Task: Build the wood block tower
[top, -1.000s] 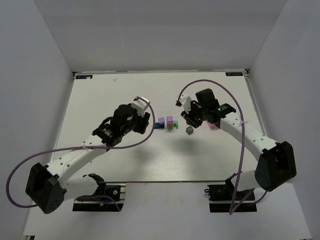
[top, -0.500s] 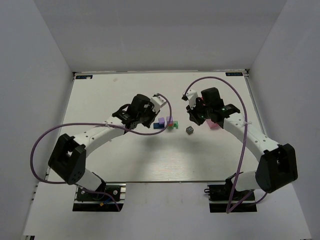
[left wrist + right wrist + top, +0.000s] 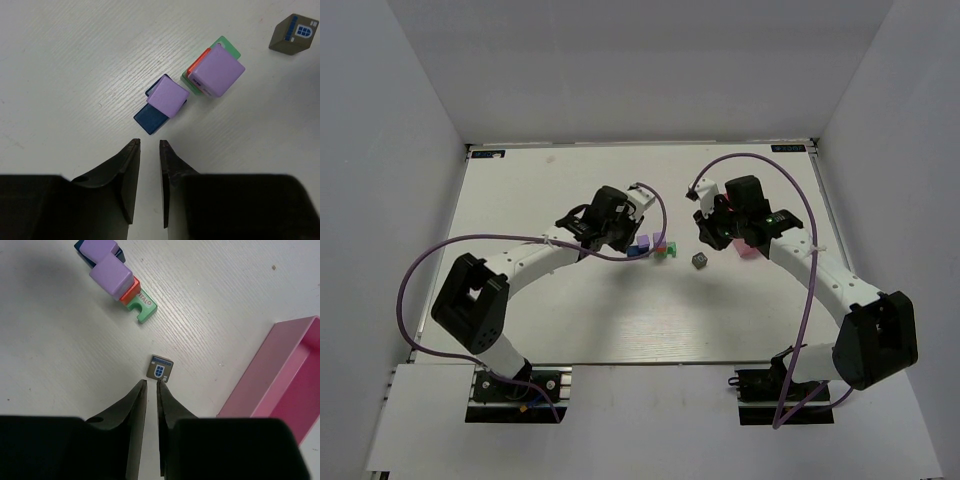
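Note:
The wood block tower stands as a small cluster mid-table. A purple block on a blue one (image 3: pixel 167 96) sits beside a purple block (image 3: pixel 217 72) stacked on red-orange and green pieces (image 3: pixel 662 247). A dark grey block with a blue shield (image 3: pixel 160 367) lies apart to the right (image 3: pixel 699 260). My left gripper (image 3: pixel 149 144) is slightly open and empty, its tips just short of the blue block. My right gripper (image 3: pixel 151 382) is shut and empty, hovering right behind the grey block, and in the top view my right gripper (image 3: pixel 708 238) is above it.
A pink rectangular tray (image 3: pixel 280 380) lies to the right of the grey block, under my right forearm in the top view (image 3: pixel 748 250). White walls close in the table on three sides. Purple cables loop off both arms.
My left arm has stretched right towards the cluster and its jaws have narrowed. My right gripper has shifted slightly up and right, and its jaws have narrowed. No block has moved.

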### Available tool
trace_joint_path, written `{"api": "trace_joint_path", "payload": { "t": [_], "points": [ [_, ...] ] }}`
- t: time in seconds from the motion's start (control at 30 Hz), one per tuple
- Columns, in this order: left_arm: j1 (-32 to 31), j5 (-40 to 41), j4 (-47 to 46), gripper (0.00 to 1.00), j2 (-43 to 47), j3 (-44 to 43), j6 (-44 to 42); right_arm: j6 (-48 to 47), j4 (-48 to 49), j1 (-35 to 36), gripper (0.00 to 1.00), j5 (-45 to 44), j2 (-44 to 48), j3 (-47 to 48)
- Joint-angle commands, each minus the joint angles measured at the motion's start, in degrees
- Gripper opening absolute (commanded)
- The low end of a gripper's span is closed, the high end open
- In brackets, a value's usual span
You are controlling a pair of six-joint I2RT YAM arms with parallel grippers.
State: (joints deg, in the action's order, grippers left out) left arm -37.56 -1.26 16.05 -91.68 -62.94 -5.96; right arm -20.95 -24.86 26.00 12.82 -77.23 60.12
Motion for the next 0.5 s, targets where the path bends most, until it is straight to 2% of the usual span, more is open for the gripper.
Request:
{"api": "trace_joint_path", "payload": {
  "t": [0.0,0.13,0.3,0.47],
  "points": [
    [-0.23,-0.58,-1.46,0.34,0.18,-2.01,6.91,1.0,1.92,-0.33,0.2,0.63,0.85,0.09],
    [-0.76,-0.59,-2.95,0.38,0.79,0.35,14.1,1.17,2.1,-0.33,0.2,0.54,0.94,-0.09],
    [-0.76,0.46,-2.08,0.44,-0.42,0.45,18.86,1.26,2.18,-0.42,0.2,0.45,0.77,-0.18],
    [-0.76,1.16,-0.06,0.42,-2.45,-0.17,20.63,1.26,2.19,-0.42,0.2,0.45,0.77,-0.18]
  ]
}}
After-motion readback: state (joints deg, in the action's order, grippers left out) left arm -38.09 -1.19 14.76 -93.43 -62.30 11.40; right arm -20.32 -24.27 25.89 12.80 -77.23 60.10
